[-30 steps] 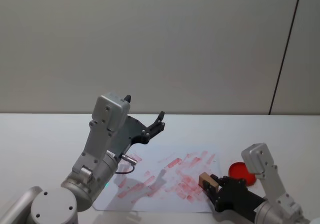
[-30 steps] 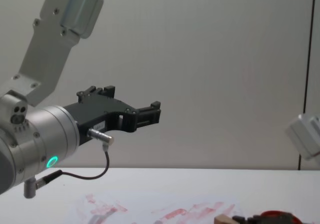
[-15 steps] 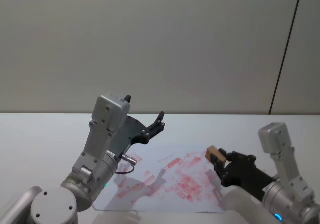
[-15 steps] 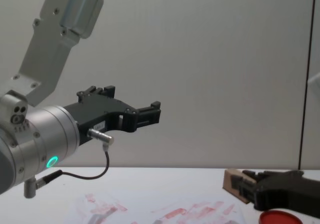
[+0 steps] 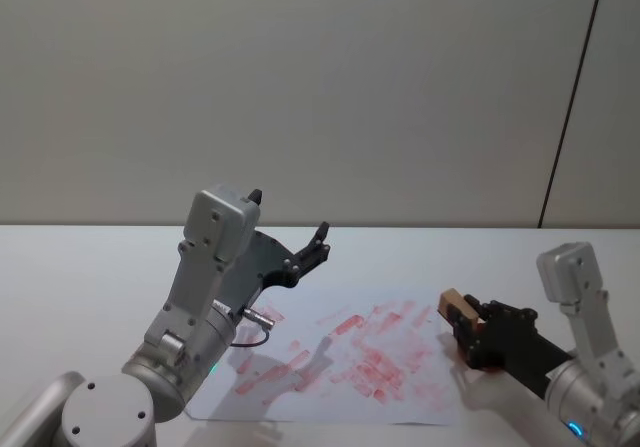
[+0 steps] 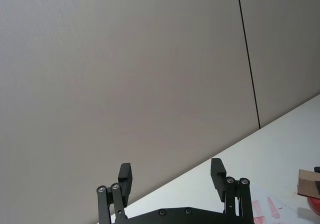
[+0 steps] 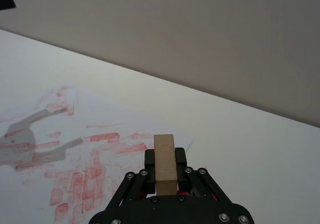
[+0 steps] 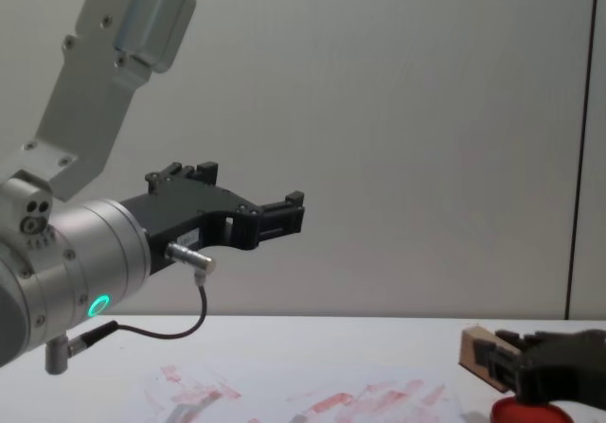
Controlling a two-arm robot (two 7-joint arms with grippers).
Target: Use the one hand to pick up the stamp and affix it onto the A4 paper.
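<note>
The small rectangular block of light tan wood, the stamp [image 5: 452, 304], is seen clamped between the short blocky fingers of the black right gripper [image 5: 466, 319]; in the right wrist view the block [image 7: 164, 164] stands between the two jaws with its long faces pressed on both sides, one end projecting past the fingertips. In the head view the held stamp is placed at about 4 o'clock from picture centre, raised above the white table [image 5: 80, 267], just past the right edge of the white A4 sheet smeared with red ink marks [image 5: 340, 357]; no contact between stamp and sheet is observed. In the chest view the stamp [image 8: 481, 353] is noted at 4 o'clock, tilted, with the round red ink pad [image 8: 523, 411] just below the gripper; whether the pad is touched cannot be told. The paper lies flat, at 6 o'clock in the head view, red rectangular prints dense over its right half. The black left gripper [image 5: 316, 248] is held aloft above the sheet's far left part, at about 8 o'clock of centre; in the left wrist view its jaws stand wide apart, nothing between the fingers [image 6: 125, 175]; a green light ring [image 8: 98, 305] is recorded on the silver left arm.
</note>
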